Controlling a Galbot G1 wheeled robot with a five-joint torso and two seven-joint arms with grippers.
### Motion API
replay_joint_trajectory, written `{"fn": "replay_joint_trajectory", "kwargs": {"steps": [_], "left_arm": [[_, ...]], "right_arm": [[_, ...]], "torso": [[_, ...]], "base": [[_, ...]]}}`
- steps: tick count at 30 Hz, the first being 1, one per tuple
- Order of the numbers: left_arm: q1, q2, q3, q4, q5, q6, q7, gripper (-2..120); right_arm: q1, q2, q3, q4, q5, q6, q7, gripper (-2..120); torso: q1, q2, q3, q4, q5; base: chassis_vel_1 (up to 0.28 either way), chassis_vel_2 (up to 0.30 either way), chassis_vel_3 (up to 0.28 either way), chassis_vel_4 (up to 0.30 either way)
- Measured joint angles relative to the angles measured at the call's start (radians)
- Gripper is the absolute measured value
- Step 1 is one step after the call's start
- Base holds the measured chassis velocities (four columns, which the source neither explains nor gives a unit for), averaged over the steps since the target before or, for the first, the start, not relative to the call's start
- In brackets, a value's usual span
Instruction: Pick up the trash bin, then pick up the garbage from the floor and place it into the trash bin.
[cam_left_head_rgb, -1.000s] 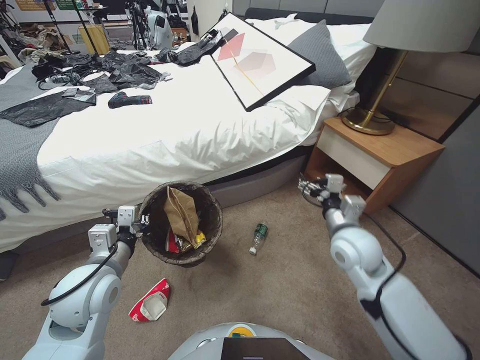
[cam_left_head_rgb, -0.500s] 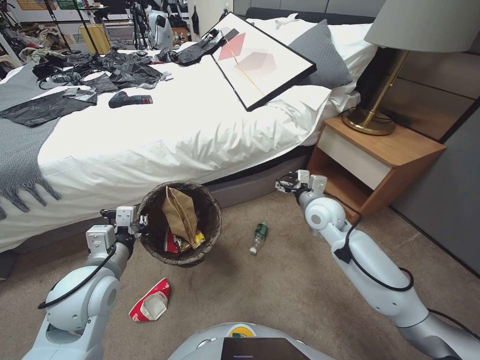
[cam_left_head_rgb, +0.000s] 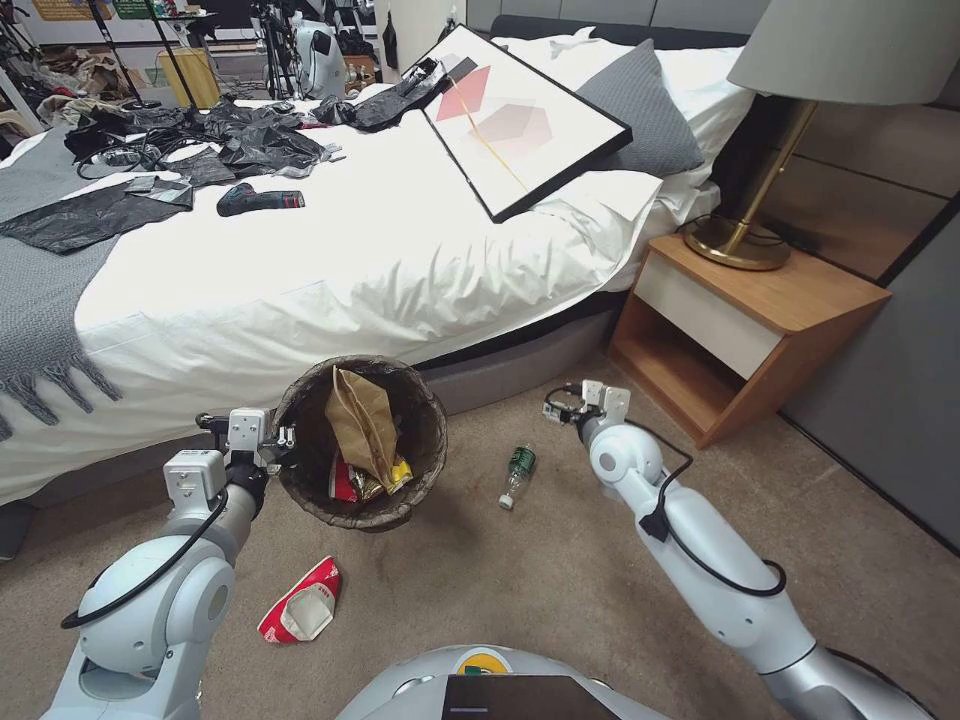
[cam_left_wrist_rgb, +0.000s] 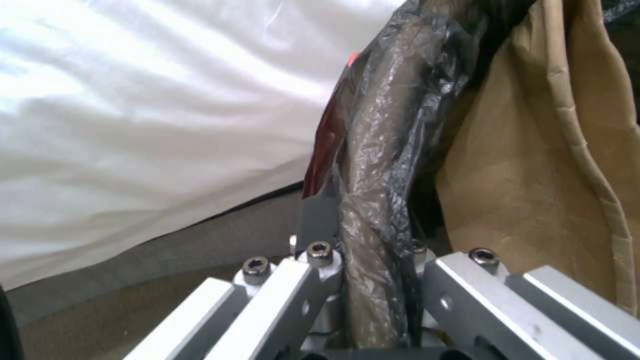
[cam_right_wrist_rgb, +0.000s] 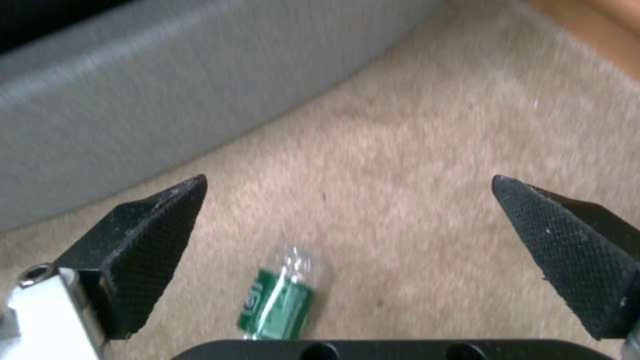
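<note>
The trash bin (cam_left_head_rgb: 420, 455), lined with a dark bag, hangs just above the carpet in front of the bed. My left gripper (cam_left_head_rgb: 285, 438) is shut on its rim (cam_left_wrist_rgb: 380, 190). A brown paper bag (cam_left_head_rgb: 362, 425), red packets and a yellow wrapper lie inside the bin. On the floor (cam_left_head_rgb: 560, 580), a small green-labelled bottle (cam_left_head_rgb: 517, 472) lies right of the bin, and a crumpled red-and-white packet (cam_left_head_rgb: 302, 603) lies nearer me. My right gripper (cam_left_head_rgb: 553, 408) hovers open above and to the right of the bottle (cam_right_wrist_rgb: 283, 297), with the bottle below the gap between its black fingertips (cam_right_wrist_rgb: 150, 235).
The white bed (cam_left_head_rgb: 330, 260) with its grey base (cam_right_wrist_rgb: 153, 105) stands close behind the bin. A wooden nightstand (cam_left_head_rgb: 750, 320) carrying a brass lamp (cam_left_head_rgb: 770, 150) is at the right. Open carpet lies between the bottle and my base.
My right arm has swung left and lowered from beside the nightstand to over the bottle. The left arm and the bin have lifted very slightly.
</note>
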Motion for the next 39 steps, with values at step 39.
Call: {"fn": "replay_joint_trajectory", "kwargs": {"steps": [39], "left_arm": [[0.004, 0.004, 0.013, -0.003, 0.006, 0.0, 0.012, 0]], "right_arm": [[0.107, 0.286, -0.013, -0.527, -0.133, 0.098, -0.07, 100]], "torso": [[0.0, 0.0, 0.0, 0.0001, 0.0]], "base": [[0.0, 0.0, 0.0, 0.0]]}}
